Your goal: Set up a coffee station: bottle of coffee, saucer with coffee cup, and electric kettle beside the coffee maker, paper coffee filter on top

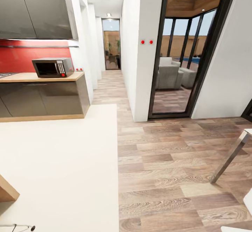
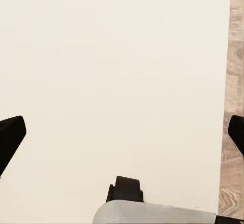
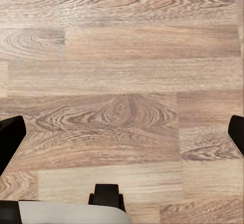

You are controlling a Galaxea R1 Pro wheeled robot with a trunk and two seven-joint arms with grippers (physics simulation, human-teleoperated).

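Wood floor (image 1: 168,162) fills the hallway; one pale cream rug (image 1: 59,162) lies on its left. One bench (image 1: 42,77) against the red wall carries one microwave (image 1: 52,67). Left tool (image 2: 122,132) hangs wide and empty over the rug, right tool (image 3: 122,132) wide and empty over floor planks.

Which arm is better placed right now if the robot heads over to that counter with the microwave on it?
Left, tentatively. The counter with the microwave lies at the robot's left. Both the left gripper and right gripper are open and empty.
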